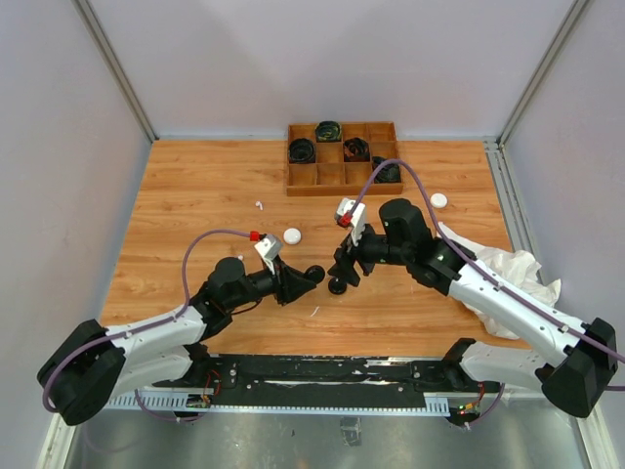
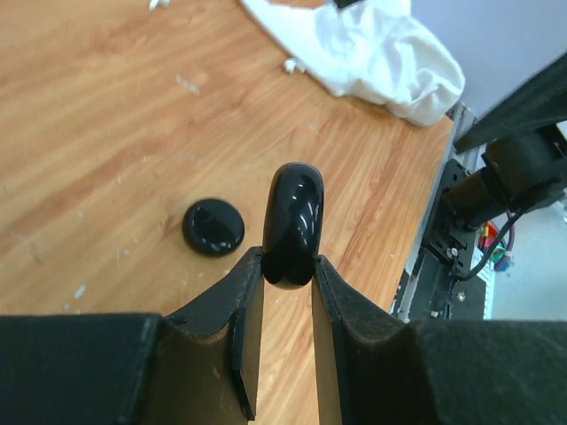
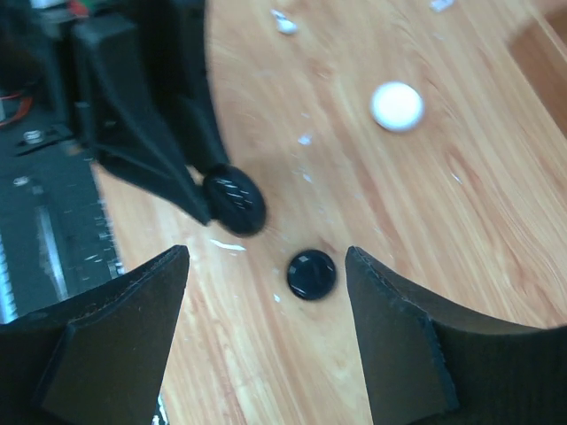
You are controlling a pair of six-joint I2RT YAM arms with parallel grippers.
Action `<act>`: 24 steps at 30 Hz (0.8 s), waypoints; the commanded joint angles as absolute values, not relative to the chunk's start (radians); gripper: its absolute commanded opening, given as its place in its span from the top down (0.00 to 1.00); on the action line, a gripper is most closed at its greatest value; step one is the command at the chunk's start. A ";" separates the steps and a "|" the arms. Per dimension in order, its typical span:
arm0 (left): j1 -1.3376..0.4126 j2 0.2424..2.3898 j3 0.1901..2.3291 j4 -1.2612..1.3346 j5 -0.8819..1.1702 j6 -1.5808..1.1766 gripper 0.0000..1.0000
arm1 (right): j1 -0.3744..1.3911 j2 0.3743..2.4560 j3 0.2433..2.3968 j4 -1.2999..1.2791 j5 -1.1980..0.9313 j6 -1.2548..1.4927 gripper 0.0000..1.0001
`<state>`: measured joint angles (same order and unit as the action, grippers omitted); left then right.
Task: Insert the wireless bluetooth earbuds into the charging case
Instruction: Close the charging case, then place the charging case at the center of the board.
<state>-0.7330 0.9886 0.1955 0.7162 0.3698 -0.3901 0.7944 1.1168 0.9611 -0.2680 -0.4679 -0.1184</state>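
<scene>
1. Clamps a black case (image 2: 293,212) on edge in the left gripper (image 2: 288,261), mid-frame.
2. Hangs the right gripper (image 3: 266,257), fingers apart, over another black puck (image 3: 311,274).
3. Case-readying step, likely; next needs an earbud (image 1: 259,205), perhaps that white one upper-left.

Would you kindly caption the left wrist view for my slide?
Left gripper, jaws pinching a black case edge-on; black disc lying nearby.

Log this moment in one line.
left gripper: shut on black case, held on edge | right gripper: open above second black case, lying flat
</scene>
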 commanded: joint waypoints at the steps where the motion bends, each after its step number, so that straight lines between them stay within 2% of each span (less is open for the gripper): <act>1: -0.735 1.061 0.268 0.517 0.328 -0.548 0.97 | 0.748 1.109 0.918 -0.271 -0.173 -0.029 0.27; 9: -0.735 1.227 0.346 0.396 0.307 -0.606 0.91 | 0.701 1.107 0.797 -0.176 -0.031 0.038 0.27; 15: -0.735 1.404 0.446 0.325 0.365 -0.594 0.85 | 0.680 1.080 0.740 -0.150 0.065 0.056 0.26; 19: -0.735 1.473 0.490 0.288 0.374 -0.596 0.76 | 0.672 1.056 0.701 -0.115 0.100 0.055 0.26; 24: -0.735 1.523 0.530 0.226 0.363 -0.602 0.60 | 0.661 1.034 0.659 -0.063 0.105 0.056 0.26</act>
<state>-0.7326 1.4975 0.4904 0.2871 0.3561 -0.5922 0.6796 1.0588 0.6914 -0.1310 0.0647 0.0433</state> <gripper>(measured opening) 0.360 0.740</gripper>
